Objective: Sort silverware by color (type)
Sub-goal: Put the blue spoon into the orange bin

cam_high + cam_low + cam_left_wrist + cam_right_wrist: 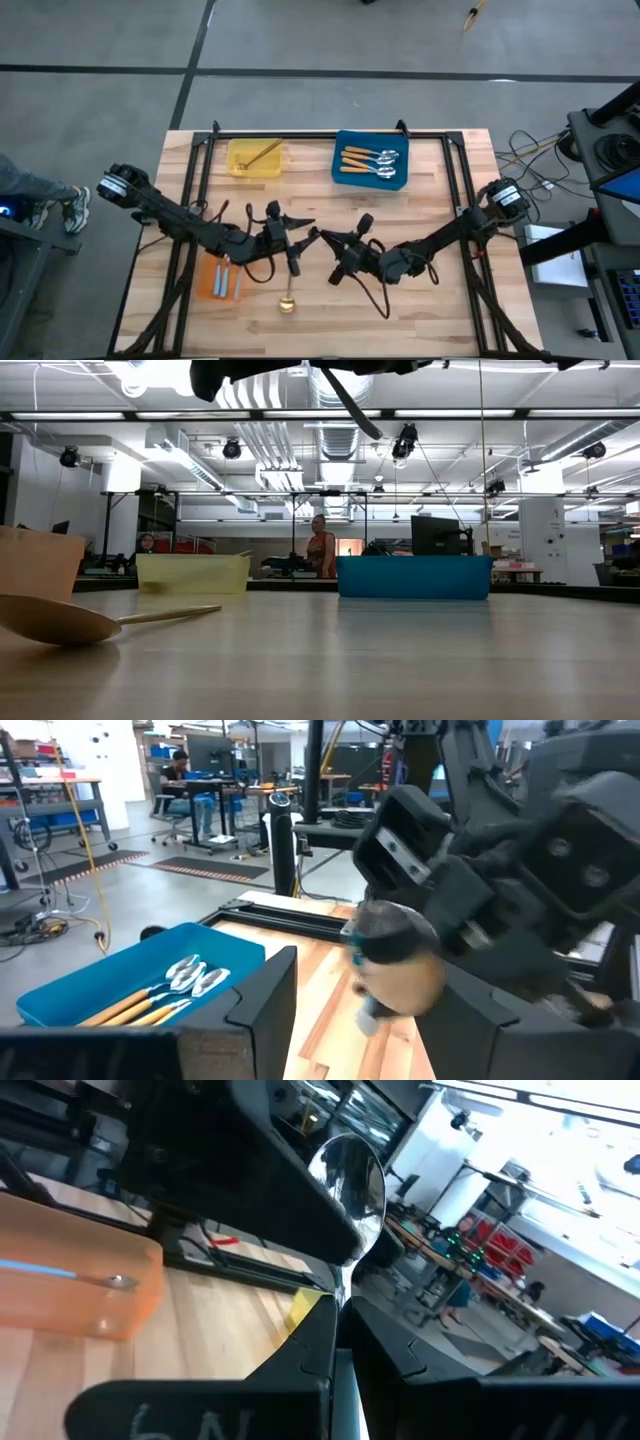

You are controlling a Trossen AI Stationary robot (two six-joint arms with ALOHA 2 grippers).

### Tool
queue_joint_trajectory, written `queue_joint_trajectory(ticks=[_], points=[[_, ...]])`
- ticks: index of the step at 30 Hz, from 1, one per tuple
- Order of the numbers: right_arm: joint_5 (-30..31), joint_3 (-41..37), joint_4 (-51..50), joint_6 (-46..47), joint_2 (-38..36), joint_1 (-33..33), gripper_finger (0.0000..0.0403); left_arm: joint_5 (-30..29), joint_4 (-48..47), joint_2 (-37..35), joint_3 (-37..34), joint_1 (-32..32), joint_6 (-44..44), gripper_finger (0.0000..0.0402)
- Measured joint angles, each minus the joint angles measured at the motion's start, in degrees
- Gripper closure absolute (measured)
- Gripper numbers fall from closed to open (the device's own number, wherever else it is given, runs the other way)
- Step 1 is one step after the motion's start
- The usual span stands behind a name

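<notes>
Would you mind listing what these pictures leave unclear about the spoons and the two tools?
- Held spoon: its handle colour, hidden between the right tool fingers in the right wrist view.
- Left tool: open or shut, too small in the high view.
- Orange tray: spoon count, partly covered by the left arm.

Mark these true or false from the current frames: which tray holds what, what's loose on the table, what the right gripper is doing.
1. The blue tray holds orange-handled spoons. True.
2. The yellow tray holds blue-handled spoons. False: a gold spoon lies in it.
3. A gold spoon lies loose on the table near its front edge. True.
4. The right gripper is open and empty. False: it is shut on a silver-bowled spoon.
5. The orange tray holds blue-handled spoons. True.
</notes>
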Motion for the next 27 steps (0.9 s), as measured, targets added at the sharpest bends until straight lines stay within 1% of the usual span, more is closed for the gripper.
queue_joint_trajectory(ticks=[5, 9, 14, 20, 21, 27], points=[[0.24, 0.00, 0.00, 0.46, 0.00, -0.42, 0.0390, -0.06, 0.29, 0.04, 0.00, 0.42, -1.00, 0.0237], [0.58, 0.00, 0.02, 0.48, 0.00, -0.41, 0.0390, -1.95, 0.36, 0.04, 0.00, 0.41, -1.58, 0.0253], [2.22, 0.00, -0.42, 0.43, 0.00, -0.48, 0.0390, -2.88, 0.54, 0.07, 0.00, 0.44, -2.22, 0.0301], [2.42, 0.00, -1.08, 0.56, 0.00, -0.46, 0.0390, -3.13, 0.54, 0.07, 0.00, 0.44, -3.30, 0.0384], [2.37, 0.00, -1.28, 0.56, 0.00, -0.41, 0.0391, -3.29, 0.54, 0.07, 0.00, 0.44, -3.65, 0.0393], [1.79, 0.02, -2.58, 1.33, -0.07, -0.53, 0.0391, -4.83, 0.40, 0.11, -0.02, 0.42, -4.01, 0.0400]])
